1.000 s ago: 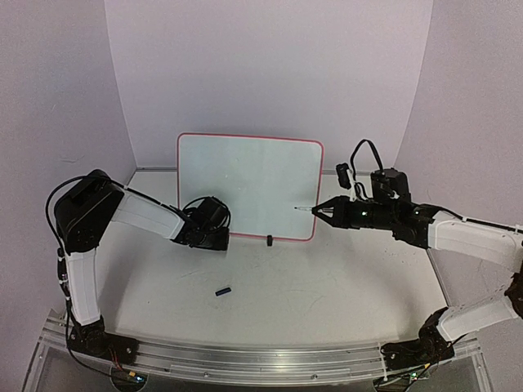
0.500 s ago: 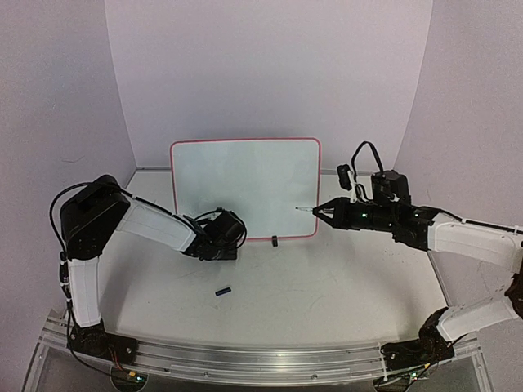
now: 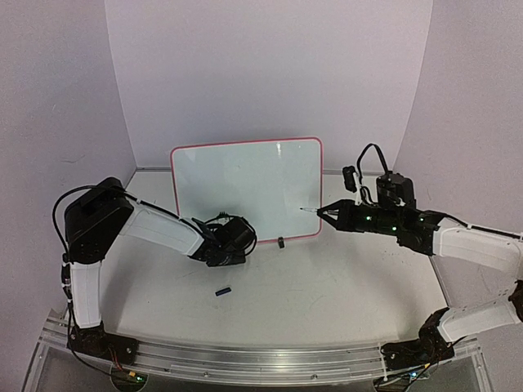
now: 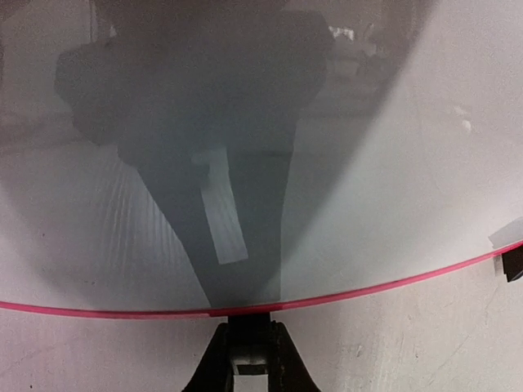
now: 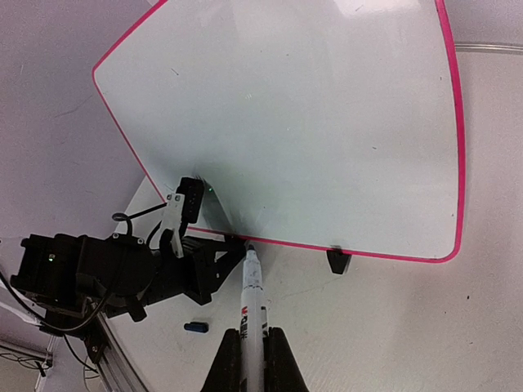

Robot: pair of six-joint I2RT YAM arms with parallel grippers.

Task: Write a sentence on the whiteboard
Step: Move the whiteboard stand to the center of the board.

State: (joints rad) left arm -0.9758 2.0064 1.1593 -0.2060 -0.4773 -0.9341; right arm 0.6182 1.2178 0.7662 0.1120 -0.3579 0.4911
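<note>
Sensibly, left hand [image 4: 245,351] clamps the blank red-rimmed whiteboard [image 3: 245,188] steady toward the far edge of the desk [image 3: 327,286]; right hand [image 3: 333,212] pinches a white marker [image 5: 252,298].

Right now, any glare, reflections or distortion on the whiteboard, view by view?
Left wrist: the whiteboard carries a large dark reflection, and its red rim bows from lens distortion. Right wrist: evenly lit, edges curved, small glint near the top. Top external: soft focus, faint sheen at the top edge.

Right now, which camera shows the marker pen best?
The right wrist view: the marker pen shows large, held in the right fingers, pointing at the whiteboard. The top external view shows only its tip; the left wrist view misses it.
</note>
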